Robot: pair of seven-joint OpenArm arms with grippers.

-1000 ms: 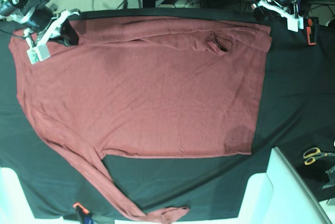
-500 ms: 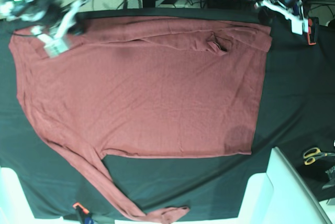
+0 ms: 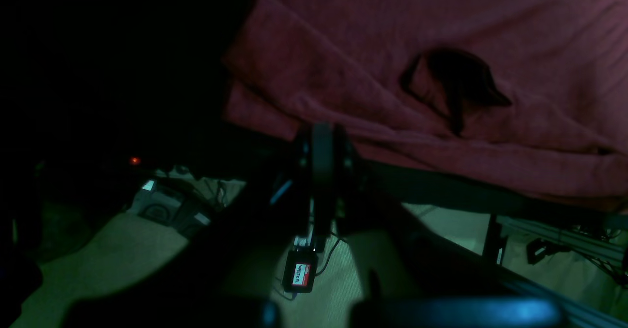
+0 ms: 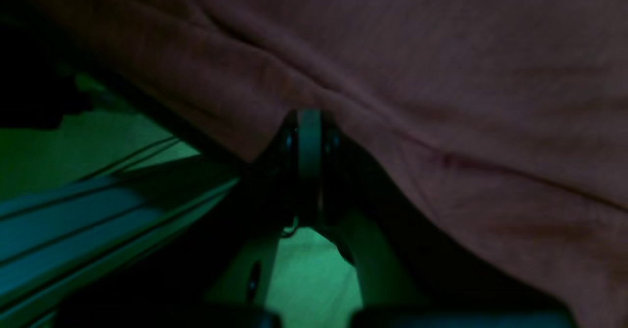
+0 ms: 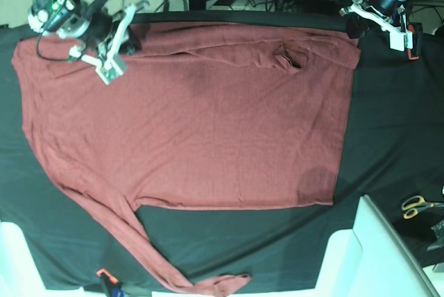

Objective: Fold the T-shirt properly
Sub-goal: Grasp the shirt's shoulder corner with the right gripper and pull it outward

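Left to right in the base view: the right gripper (image 5: pixel 111 68), jaws together and empty, hangs over the far-left shoulder of the brick-red long-sleeved knit T-shirt (image 5: pixel 187 116), which lies spread flat on the black-clothed worktop (image 5: pixel 388 137), one sleeve folded along the far edge, the other trailing near. The left gripper (image 5: pixel 397 37), jaws likewise together, sits beyond the far-right corner, probably poised for a grasp.

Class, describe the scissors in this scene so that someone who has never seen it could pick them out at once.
Start from the big brick-red T-shirt spread over the black table cloth. Go past the shirt's edge to the base view's far right, near the bottom, beside the white block. There lie the scissors: small, with yellow handle loops, the only yellow thing on the dark cloth.
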